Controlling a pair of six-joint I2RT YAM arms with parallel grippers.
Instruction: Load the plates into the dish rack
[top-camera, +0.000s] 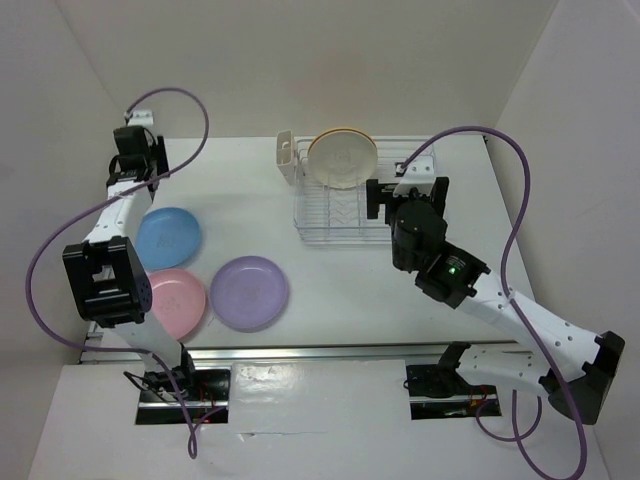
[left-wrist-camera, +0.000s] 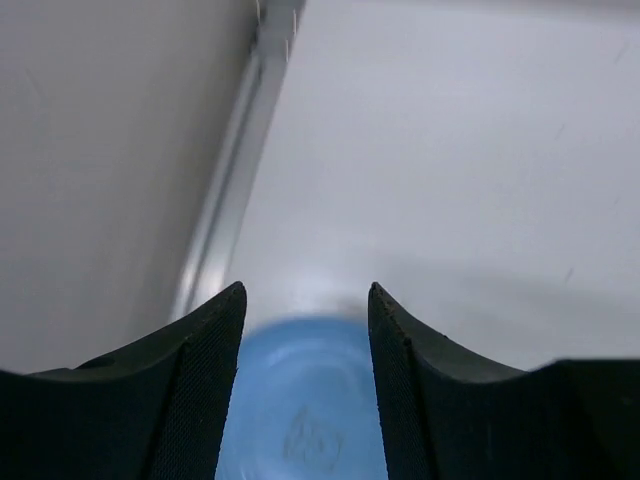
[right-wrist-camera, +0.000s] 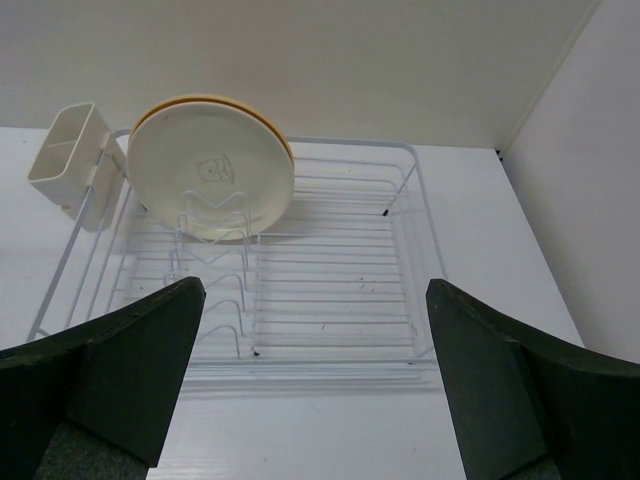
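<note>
Hovering half-open and empty, the left end effector (left-wrist-camera: 306, 290) had the light blue plate (left-wrist-camera: 300, 410) flat on the tabletop (left-wrist-camera: 450, 150) well below its tips — closing there would not reach the rim. Right end effector (right-wrist-camera: 315, 290) stood wide, empty, facing the dish rack (right-wrist-camera: 350, 145) ahead — cream plate (right-wrist-camera: 205, 180) upright inside.

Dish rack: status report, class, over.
Left gripper, right gripper open, empty. Two plates in dish rack; blue plate, pink plate, purple plate on table. Nothing blocking.
</note>
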